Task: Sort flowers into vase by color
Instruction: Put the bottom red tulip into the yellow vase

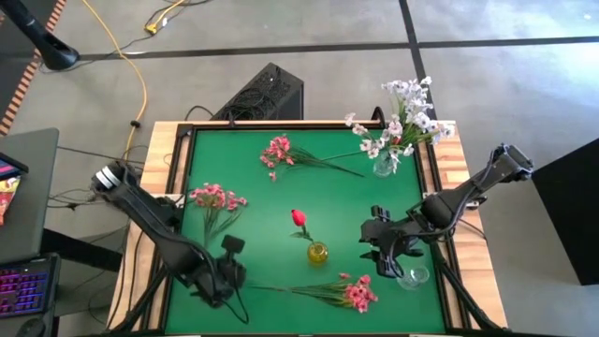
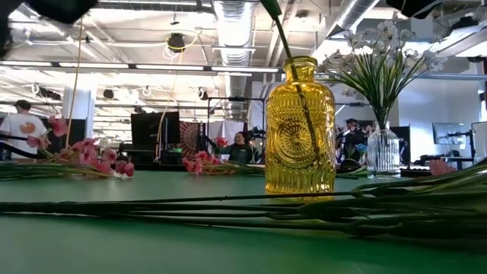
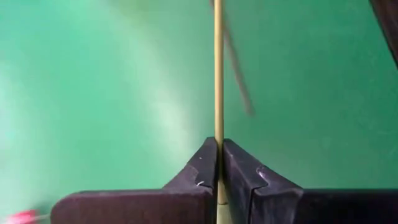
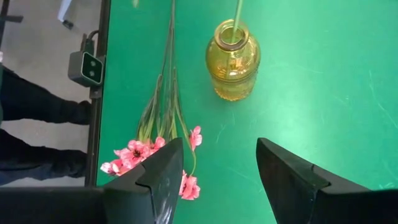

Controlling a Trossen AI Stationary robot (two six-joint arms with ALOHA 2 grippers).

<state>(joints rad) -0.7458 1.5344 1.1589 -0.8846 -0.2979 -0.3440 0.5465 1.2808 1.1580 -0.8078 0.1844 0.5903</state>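
1. At the near edge of the green bench (image 1: 271, 211), a pink spray (image 1: 356, 293) lies flat, its long stem running toward the left arm.
2. The left tool (image 3: 219, 163) is low over the bench at the near left, and its two fingers are pressed together on a thin stem (image 3: 218, 74).
3. The right tool (image 4: 219, 163) hangs over the near right part of the bench with its fingers wide apart and nothing between them; the blossoms of the pink spray lie just under its left finger in the right wrist view.
4. A small clear glass (image 1: 413, 277) stands just beside the right tool, on its near side.
5. In the middle of the bench stands a yellow glass vase (image 1: 317, 252) that holds one red bud (image 1: 299, 218) on a green stem.
6. Farther left, a second pink spray (image 1: 215, 197) lies on the bench, well apart from the vase.
7. A third pink spray (image 1: 278, 152) lies toward the far edge, near the centre.
8. At the far right corner, a clear vase (image 1: 384, 165) holds the white sprays (image 1: 404, 117), which stand upright and spread out.
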